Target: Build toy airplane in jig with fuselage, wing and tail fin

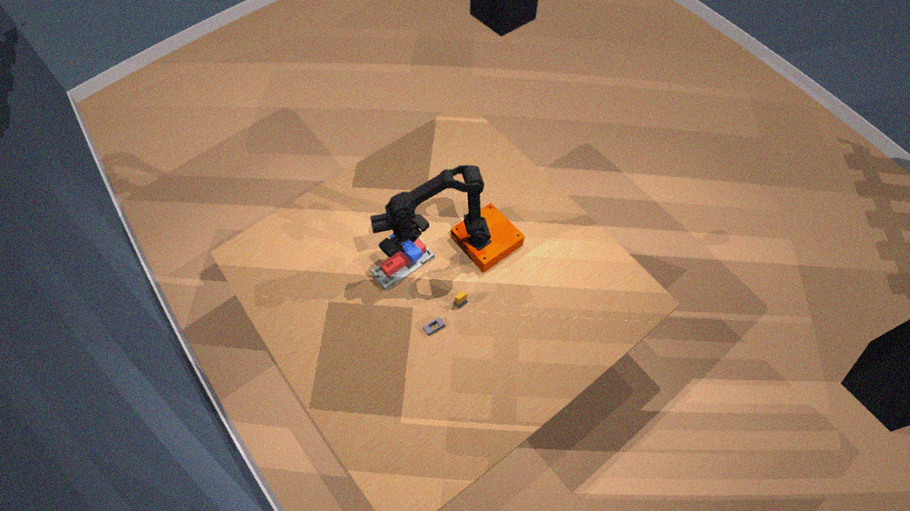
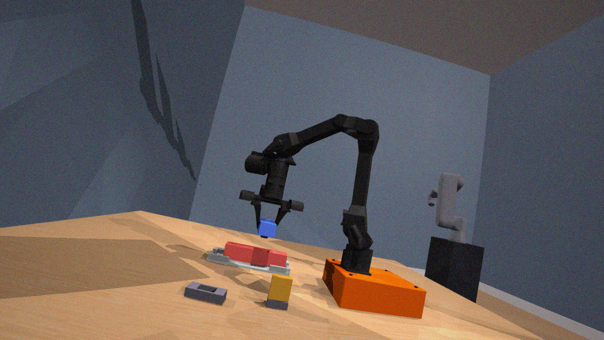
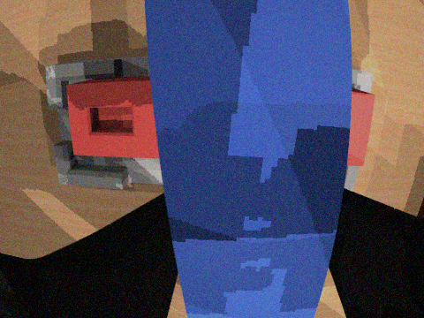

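Wooden counter (image 2: pixel 105 304) at mid-frame carries the red fuselage (image 2: pixel 253 255) flat in its grey cradle (image 2: pixel 216 256) — directly above, the claw (image 2: pixel 267 220) grips the blue wing (image 2: pixel 266 228), seemingly lining its tab over the socket.

A bare robot test cell: a large wooden table (image 1: pixel 575 443) stands on the wooden floor of a room of plain blue-grey walls (image 2: pixel 338 84) with pale skirting. A black arm (image 2: pixel 363 169) stands on an orange base plate (image 2: pixel 405 295) mid-table, and a small grey arm (image 2: pixel 447 207) tops a black pedestal (image 2: pixel 451 266) on the floor, well away from the table.
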`<state>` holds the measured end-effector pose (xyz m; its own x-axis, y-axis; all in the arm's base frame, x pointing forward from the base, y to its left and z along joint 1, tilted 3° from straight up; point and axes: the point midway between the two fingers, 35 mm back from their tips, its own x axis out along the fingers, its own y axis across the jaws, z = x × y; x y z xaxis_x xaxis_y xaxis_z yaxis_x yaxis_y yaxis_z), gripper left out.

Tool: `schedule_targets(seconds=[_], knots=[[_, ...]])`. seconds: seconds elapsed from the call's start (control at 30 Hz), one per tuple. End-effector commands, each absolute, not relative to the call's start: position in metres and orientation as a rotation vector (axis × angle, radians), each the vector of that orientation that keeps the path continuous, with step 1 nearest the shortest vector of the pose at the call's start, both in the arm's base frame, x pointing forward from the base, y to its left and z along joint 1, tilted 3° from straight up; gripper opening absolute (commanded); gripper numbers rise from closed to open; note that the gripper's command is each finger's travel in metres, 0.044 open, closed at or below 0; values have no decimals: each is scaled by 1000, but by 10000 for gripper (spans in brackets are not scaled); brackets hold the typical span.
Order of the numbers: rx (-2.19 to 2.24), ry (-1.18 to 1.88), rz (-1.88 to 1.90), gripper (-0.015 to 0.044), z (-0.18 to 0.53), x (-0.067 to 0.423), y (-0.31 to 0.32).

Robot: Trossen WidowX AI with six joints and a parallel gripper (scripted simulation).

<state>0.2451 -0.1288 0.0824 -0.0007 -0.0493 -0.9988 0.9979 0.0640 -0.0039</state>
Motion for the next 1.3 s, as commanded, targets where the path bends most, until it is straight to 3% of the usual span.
schedule_targets(seconds=[0.0,0.1,0.37,1.27], knots=[[1165,1169,-1238,0,81,236,-137],[1182,1157,-1255,0,80,232,-139],[1182,1157,-1255,197,80,232,-139],[1181,1157,-1255,197,58,233,-142]])
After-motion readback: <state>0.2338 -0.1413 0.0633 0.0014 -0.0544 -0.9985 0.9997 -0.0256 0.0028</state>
